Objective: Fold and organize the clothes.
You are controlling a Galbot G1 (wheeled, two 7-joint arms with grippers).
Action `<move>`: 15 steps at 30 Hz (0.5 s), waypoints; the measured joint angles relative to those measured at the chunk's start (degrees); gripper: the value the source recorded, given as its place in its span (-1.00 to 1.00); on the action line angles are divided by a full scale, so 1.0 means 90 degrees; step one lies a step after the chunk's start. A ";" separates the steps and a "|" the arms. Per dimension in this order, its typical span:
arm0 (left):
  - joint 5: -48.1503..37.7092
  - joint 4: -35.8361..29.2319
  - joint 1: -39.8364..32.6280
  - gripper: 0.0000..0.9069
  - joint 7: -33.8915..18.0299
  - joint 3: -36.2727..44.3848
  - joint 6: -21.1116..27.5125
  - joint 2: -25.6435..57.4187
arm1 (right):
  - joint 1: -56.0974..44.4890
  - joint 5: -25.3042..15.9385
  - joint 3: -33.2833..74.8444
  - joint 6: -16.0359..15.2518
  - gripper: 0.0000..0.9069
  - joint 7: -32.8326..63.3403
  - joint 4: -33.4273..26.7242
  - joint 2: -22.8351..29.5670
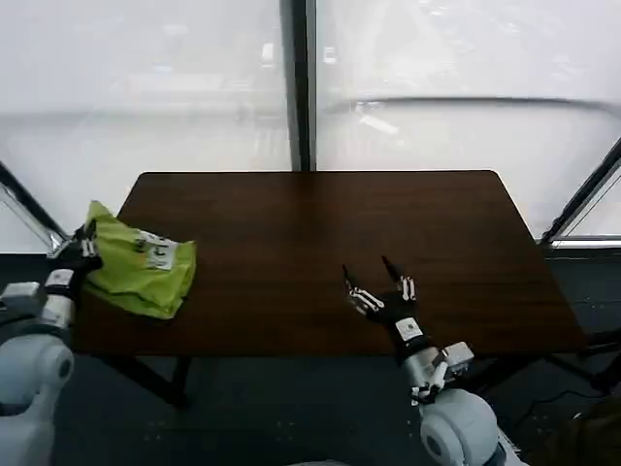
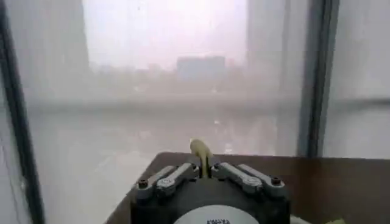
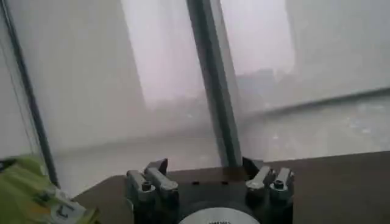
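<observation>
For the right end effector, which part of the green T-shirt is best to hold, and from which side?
Probably the thick folded edge of the T-shirt nearest the table's middle, approached from the robot's right. The shirt lies bunched at the left corner, whose far tip the left end effector pinches; the right end effector hovers open.

Lime-green T-shirt (image 1: 141, 267) w/ white print; dark brown table (image 1: 320, 252).
</observation>
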 joint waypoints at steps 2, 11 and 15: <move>-0.0149 -0.0237 0.0045 -1.00 -0.0174 -0.0167 0.0177 0.0143 | 0.0074 0.0024 -0.0004 0.0003 0.94 0.0005 -0.0033 0.0012; -0.0118 -0.0751 -0.0289 0.94 -0.0934 0.1363 0.0632 -0.0723 | -0.0181 -0.0030 0.0215 -0.0018 0.94 0.0031 0.0128 -0.0065; 0.0273 0.0063 -0.0584 0.94 -0.0876 0.2427 0.0446 -0.1663 | -0.0486 -0.0094 0.0423 -0.0029 0.94 0.0029 0.0340 -0.0056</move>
